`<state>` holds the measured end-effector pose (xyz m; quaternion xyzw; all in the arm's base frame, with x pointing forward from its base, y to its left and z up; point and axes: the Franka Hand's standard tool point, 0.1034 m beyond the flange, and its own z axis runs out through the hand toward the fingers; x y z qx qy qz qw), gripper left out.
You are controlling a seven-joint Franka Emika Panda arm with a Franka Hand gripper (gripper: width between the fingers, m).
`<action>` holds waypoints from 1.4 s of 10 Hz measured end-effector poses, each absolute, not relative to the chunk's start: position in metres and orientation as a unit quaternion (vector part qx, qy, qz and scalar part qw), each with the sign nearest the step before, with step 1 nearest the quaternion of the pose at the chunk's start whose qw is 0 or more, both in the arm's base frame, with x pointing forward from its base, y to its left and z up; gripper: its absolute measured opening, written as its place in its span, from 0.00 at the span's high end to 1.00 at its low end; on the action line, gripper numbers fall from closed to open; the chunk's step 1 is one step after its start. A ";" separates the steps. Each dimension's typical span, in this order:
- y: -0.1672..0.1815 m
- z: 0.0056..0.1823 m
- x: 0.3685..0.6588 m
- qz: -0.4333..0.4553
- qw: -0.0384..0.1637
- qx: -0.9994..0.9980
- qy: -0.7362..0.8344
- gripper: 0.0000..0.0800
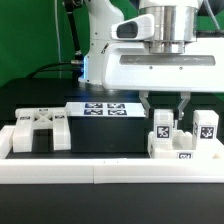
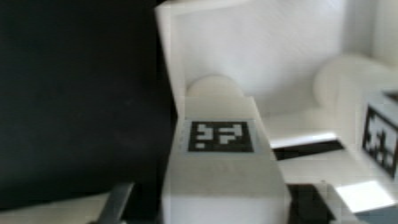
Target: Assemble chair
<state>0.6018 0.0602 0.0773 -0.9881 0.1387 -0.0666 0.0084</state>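
**Exterior view.** The gripper (image 1: 166,113) of the white robot arm (image 1: 150,62) is shown lowered over an upright tagged bar (image 1: 163,128) of the chair. One finger is placed on each side of the bar's top. The fingers are seen clamped on the bar.

A second upright tagged bar (image 1: 205,128) is seen beside the first, toward the exterior view's right and apart from it. Both bars are flanked in front by a low white block (image 1: 185,153) that carries a tag on its facing side. A flat chair slab (image 1: 40,132) with cross-shaped ribs is laid well away from the first bar, toward the exterior view's left. The marker board (image 1: 105,108) is seen between that slab and the first bar, further back on the black table (image 1: 30,95). A plain white border rail (image 1: 100,172) is run along the front, nearer the camera than the first bar.

**Wrist view.** The first bar (image 2: 217,135) is shown in the middle, with a rounded end and one square tag on its face. The gripper (image 2: 210,205) is set astride it, and a dark finger (image 2: 119,203) is visible at each flank. Another tagged part (image 2: 381,130) is seen beside the bar, cut off by the frame edge. Blurred white surfaces (image 2: 249,40) are seen beyond the bar, and the dark table (image 2: 71,80) is seen to its other side.
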 end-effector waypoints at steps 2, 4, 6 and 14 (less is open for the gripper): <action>0.061 0.077 0.602 -0.066 0.015 -0.966 0.249 0.64; 0.062 0.077 0.602 -0.064 0.020 -0.936 0.346 0.64; 0.063 0.077 0.602 -0.058 0.032 -0.887 0.457 0.64; 0.061 0.077 0.603 -0.062 0.018 -0.962 0.266 0.20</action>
